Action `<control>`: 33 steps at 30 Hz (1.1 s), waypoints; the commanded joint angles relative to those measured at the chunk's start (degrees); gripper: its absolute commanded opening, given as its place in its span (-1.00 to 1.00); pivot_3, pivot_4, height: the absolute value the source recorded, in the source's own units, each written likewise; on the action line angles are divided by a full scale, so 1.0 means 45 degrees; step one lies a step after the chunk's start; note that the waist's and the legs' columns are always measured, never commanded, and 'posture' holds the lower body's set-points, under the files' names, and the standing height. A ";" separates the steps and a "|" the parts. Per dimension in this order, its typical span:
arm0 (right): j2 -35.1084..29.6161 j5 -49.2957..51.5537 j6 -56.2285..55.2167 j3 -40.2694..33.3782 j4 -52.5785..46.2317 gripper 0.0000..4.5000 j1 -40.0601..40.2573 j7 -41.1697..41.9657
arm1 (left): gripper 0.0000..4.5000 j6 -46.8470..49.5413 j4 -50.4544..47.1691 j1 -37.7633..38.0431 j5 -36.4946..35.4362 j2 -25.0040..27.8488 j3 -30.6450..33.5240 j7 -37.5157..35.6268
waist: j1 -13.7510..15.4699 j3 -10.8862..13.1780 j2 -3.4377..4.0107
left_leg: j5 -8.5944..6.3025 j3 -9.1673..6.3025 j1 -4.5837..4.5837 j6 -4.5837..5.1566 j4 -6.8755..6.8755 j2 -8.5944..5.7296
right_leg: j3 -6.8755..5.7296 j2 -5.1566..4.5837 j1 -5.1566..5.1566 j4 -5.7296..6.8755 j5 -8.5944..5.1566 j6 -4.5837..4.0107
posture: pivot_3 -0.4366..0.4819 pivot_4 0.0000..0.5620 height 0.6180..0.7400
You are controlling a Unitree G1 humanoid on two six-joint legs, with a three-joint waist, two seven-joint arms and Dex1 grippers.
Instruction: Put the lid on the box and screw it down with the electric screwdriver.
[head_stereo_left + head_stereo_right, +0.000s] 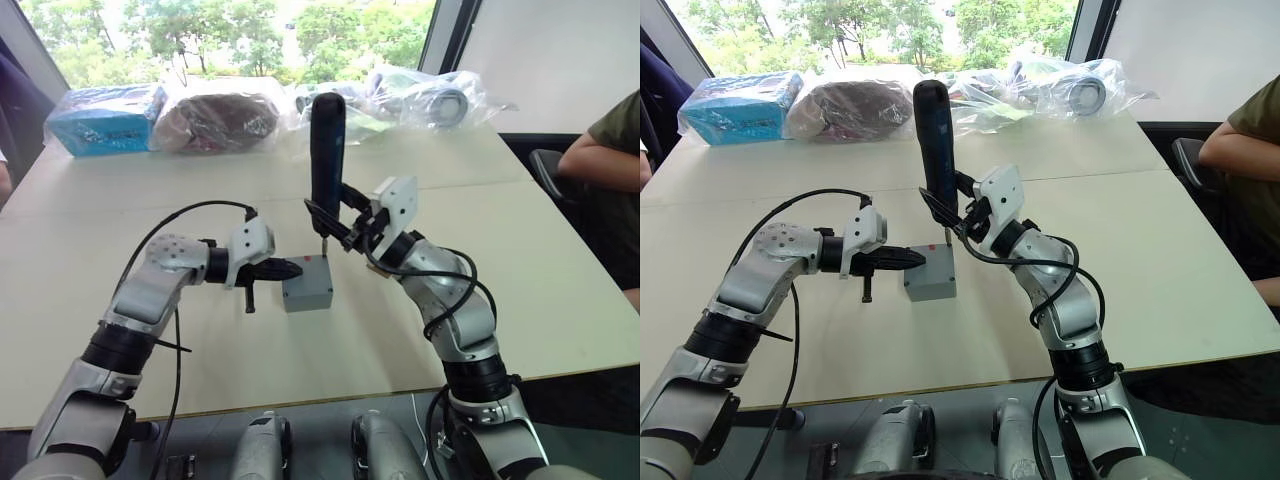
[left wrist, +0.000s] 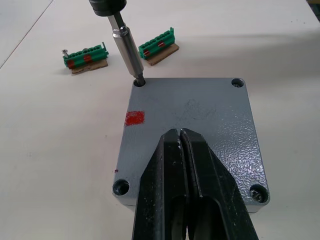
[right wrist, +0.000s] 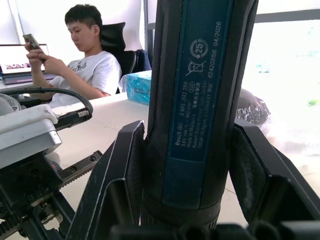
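From the head camera, the box (image 1: pixel 307 284) sits mid-table with the lid (image 1: pixel 306 266) already on it. The right gripper (image 1: pixel 335 222) clasps the screwdriver (image 1: pixel 326 150) upright, bit down at the lid's far corner. The left gripper (image 1: pixel 281 269) reaches in flat from the left, its tips resting on the lid.

In the left wrist view, the left fingers (image 2: pixel 165 180) are pressed together, clamping nothing, and bear down on the lid (image 2: pixel 200 120) to steady it. The bit (image 2: pixel 126 48) stands slightly tilted in one corner hole; the other three holes look dark. A red mark (image 2: pixel 134 118) lies near that corner. Two green parts (image 2: pixel 85 54) lie beyond.

In the right wrist view, the fingers (image 3: pixel 122 165) grip the screwdriver (image 3: pixel 197 100) on both sides; a person (image 3: pixel 82 65) sits behind.

The tilt is the risk: the bit could cam out or the screw cross-thread, and the torque could turn the box if the left tips slip.
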 commanded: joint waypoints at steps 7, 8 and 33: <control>0.0110 -0.0228 -0.1209 0.0012 0.0250 -0.16 -0.0103 0.0037 | -1.00 0.0182 -0.0245 0.0254 0.0102 0.0096 -0.0106 -0.0088 | 0.0011 -0.0001 -0.0001 | 0.0000 0.0001 0.0003 0.0000 0.0000 0.0000 | 0.0000 0.0000 0.0005 0.0000 0.0000 0.0000 | -0.05 -0.47 1.00; 0.0104 -0.0232 -0.1250 0.0022 0.0268 -0.16 -0.0101 0.0048 | -1.00 0.0198 -0.0268 0.0266 0.0096 0.0095 -0.0107 -0.0084 | 0.0010 -0.0001 -0.0001 | 0.0000 0.0001 0.0004 0.0000 0.0000 0.0000 | 0.0000 0.0000 0.0006 -0.0001 0.0000 0.0000 | -0.05 -0.47 1.00; -0.0429 -0.0152 0.3035 0.0958 0.0645 -0.16 0.1031 -0.0138 | -1.00 -0.0073 -0.0131 0.0438 0.0482 0.0100 -0.0339 -0.0078 | -0.0010 -0.0239 -0.0121 | -0.0013 -0.0030 0.0269 0.0013 -0.0049 0.0018 | 0.0004 -0.0003 0.0244 -0.0014 -0.0054 -0.0069 | -0.05 -0.47 1.00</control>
